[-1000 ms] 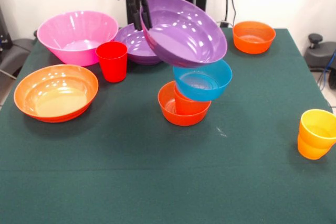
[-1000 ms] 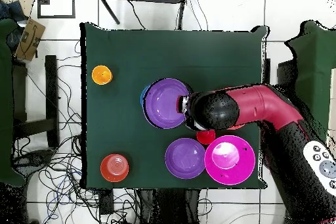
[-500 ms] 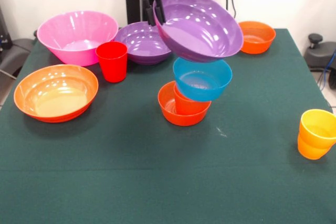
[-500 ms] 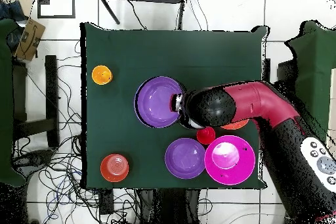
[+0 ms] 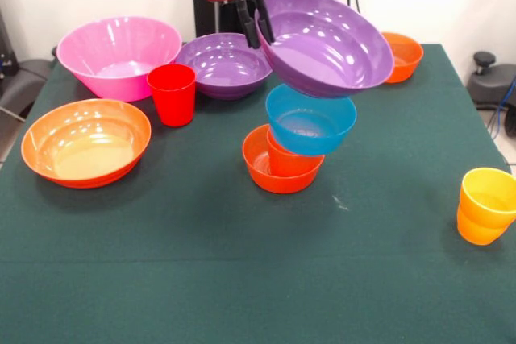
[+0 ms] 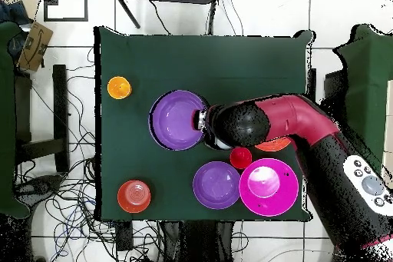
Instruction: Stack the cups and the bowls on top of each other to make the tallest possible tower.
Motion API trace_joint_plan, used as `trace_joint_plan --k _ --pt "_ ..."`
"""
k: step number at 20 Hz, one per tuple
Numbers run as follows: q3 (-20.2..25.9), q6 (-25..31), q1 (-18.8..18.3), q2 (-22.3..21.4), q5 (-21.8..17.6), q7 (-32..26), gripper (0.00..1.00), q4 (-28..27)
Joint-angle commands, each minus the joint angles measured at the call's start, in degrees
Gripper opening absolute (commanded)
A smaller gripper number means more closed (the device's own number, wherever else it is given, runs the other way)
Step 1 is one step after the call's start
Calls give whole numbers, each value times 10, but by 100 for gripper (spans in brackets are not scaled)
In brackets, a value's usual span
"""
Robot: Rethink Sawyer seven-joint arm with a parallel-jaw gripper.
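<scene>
The end effector [image 5: 256, 20] hangs at the top centre of the front view, clamped on the left rim of a wide purple bowl [image 5: 326, 44], one finger inside the rim and one outside. That bowl is tilted, its left edge raised, and its underside sits at the rim of the blue bowl [image 5: 311, 123] below; I cannot tell whether they touch. The blue bowl perches on an orange cup [image 5: 285, 160] standing in a small orange bowl [image 5: 262, 168] at the middle of the green bench [image 5: 242, 263].

A second purple bowl [image 5: 222, 64] sits behind, beside the large pink bowl [image 5: 118, 54] at upper left. The red cup [image 5: 172, 93] stands in front of them, the large orange bowl [image 5: 85, 141] at left. Another small orange bowl [image 5: 402, 54] peeks out at upper right, and the yellow-orange cup [image 5: 485, 204] stands at the right edge.
</scene>
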Motion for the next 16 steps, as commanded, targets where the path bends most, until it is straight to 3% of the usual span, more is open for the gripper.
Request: trace_joint_plan --k 1,10,16 --pt "13 -71 -3 35 -41 -106 0 25" --pt "-2 -111 3 34 -91 -102 0 21" --pt "-31 -99 22 15 -139 -97 0 21"
